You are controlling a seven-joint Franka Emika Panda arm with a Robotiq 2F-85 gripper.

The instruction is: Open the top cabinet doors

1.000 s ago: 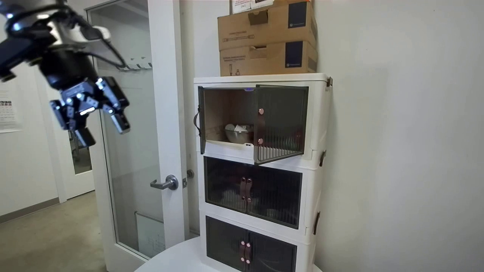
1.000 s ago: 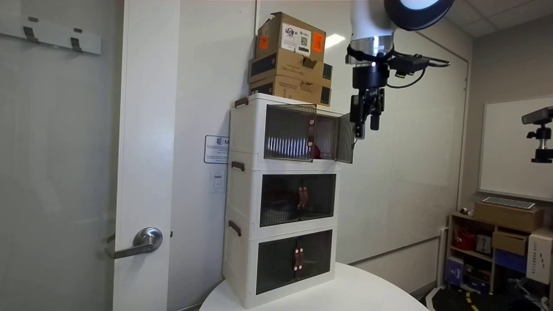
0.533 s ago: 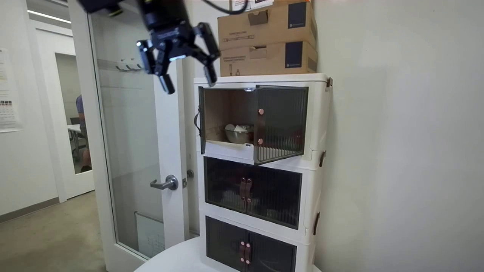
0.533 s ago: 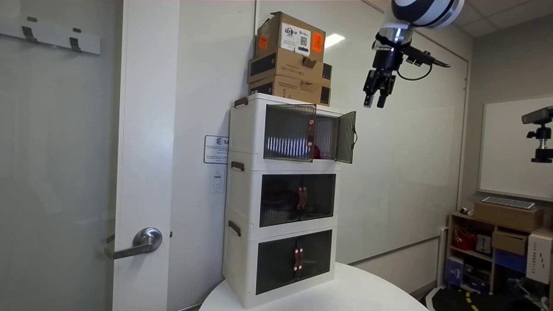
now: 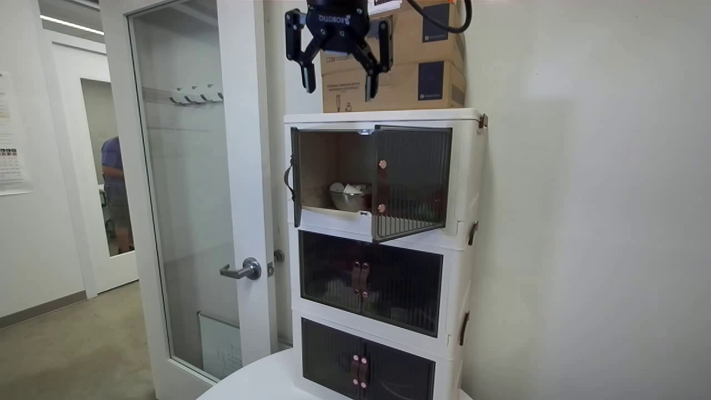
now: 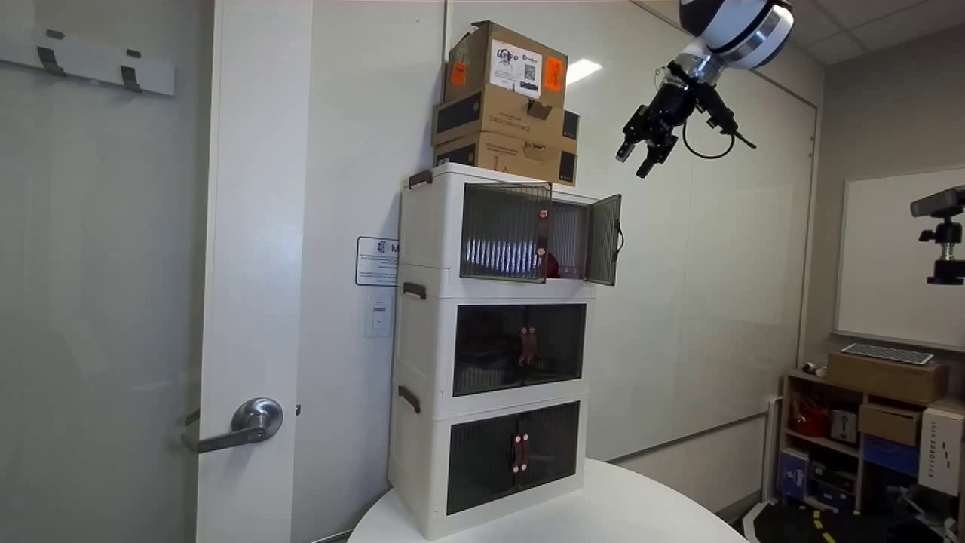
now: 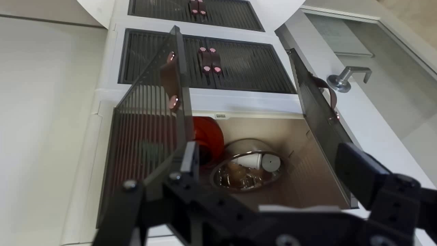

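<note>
The top cabinet doors stand swung outward on the uppermost tier. In an exterior view, one tinted panel [image 5: 414, 183] is angled out and the other [image 5: 296, 178] is nearly edge-on. Both also show in an exterior view [image 6: 503, 230] and in the wrist view, at left [image 7: 150, 136] and right [image 7: 317, 99]. My gripper [image 5: 340, 93] is open and empty, above and in front of the cabinet. It hangs apart from the doors in an exterior view [image 6: 633, 164]. In the wrist view, its spread fingers [image 7: 269, 150] frame the opening.
Inside the top tier are a metal bowl [image 7: 249, 147] with white items and a red object [image 7: 209, 136]. Cardboard boxes [image 6: 513, 113] stand on the cabinet. The middle doors [image 5: 371, 283] and lowest doors [image 5: 368, 358] are shut. A glass door [image 5: 194, 194] stands beside the cabinet.
My gripper has risen and tilted, and in an exterior view it has swung from the left to above the cabinet. It stays open. The top doors have not moved.
</note>
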